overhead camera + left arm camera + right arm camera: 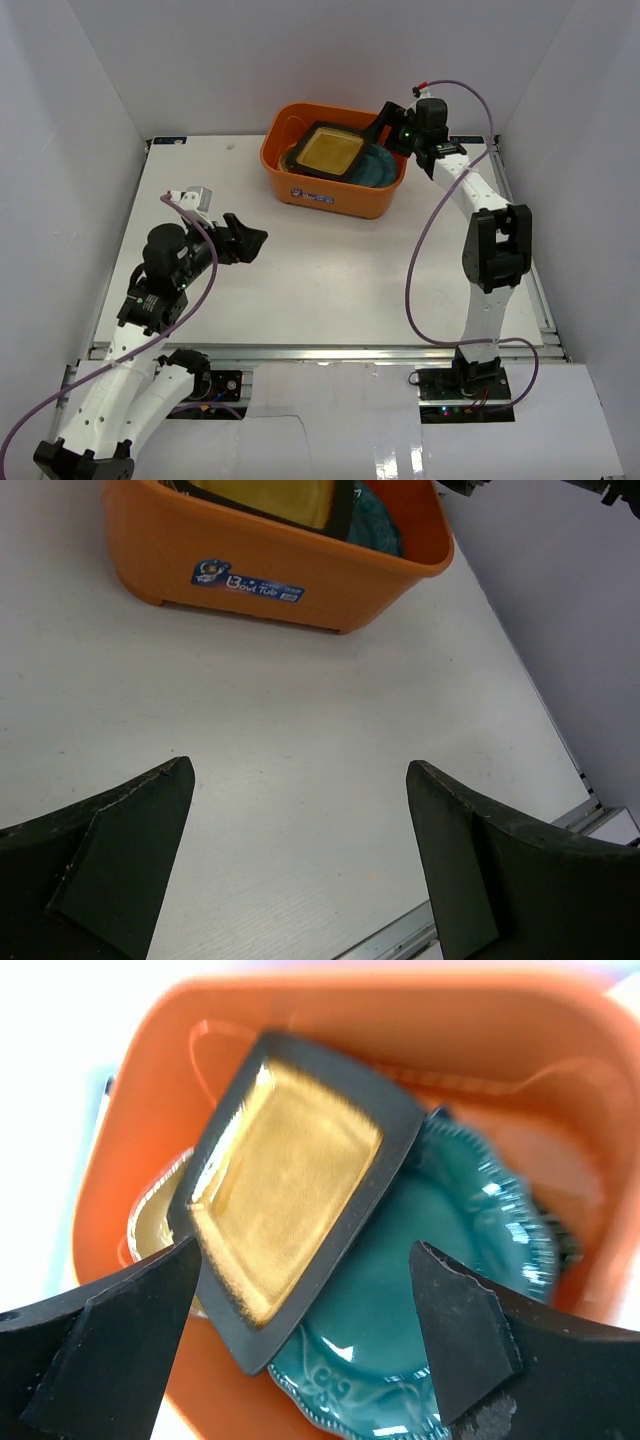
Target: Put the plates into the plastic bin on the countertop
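The orange plastic bin [330,205] stands at the back of the white countertop [320,270]. Inside it, a black-rimmed amber square plate [285,1190] lies tilted on a teal scalloped round plate [440,1270]; the edge of a clear glass plate [150,1210] shows under them at the left. Both top plates also show in the top view: amber [330,150], teal [382,170]. My right gripper [305,1270] is open and empty above the bin's right end [393,130]. My left gripper [300,780] is open and empty, high over the countertop's left side [248,243]. The other plates are hidden.
White walls enclose the countertop on three sides. A metal rail [330,352] runs along the front edge and shows in the left wrist view [400,935]. A purple cable [425,240] hangs beside the right arm. The bin's front label [248,580] faces the left gripper.
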